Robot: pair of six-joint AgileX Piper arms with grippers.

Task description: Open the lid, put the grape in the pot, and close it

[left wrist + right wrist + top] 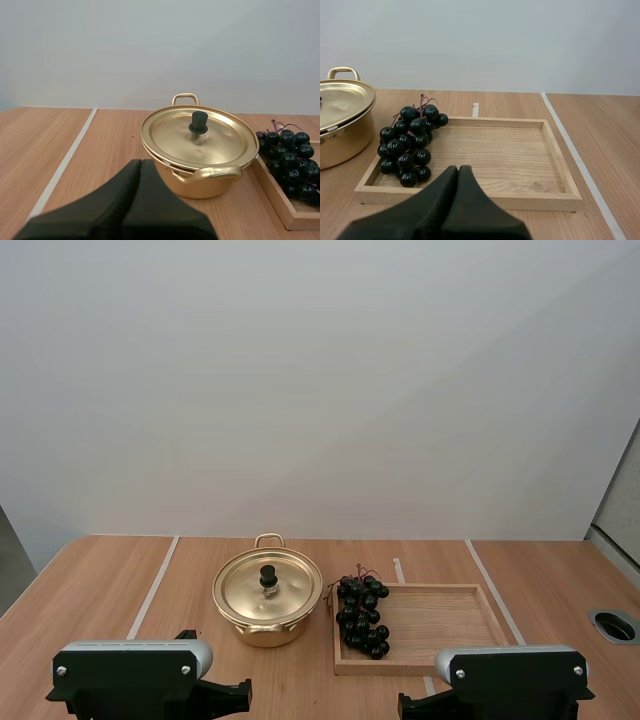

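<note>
My left fingers (pixel 140 167) are pressed together, empty, in front of the golden pot (pixel 210 186), which has its lid (pixel 222 140) on. Just right of it, the grapes (pixel 410 145) lie in the left end of the wooden tray (pixel 520 160). My right fingers (pixel 459 172) are also together, empty, before the tray.

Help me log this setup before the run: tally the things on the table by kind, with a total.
Round gold metal pot: 1
Round gold metal lid with black knob: 1
Bunch of dark purple grapes: 1
Rectangular wooden tray: 1
Total: 4
</note>
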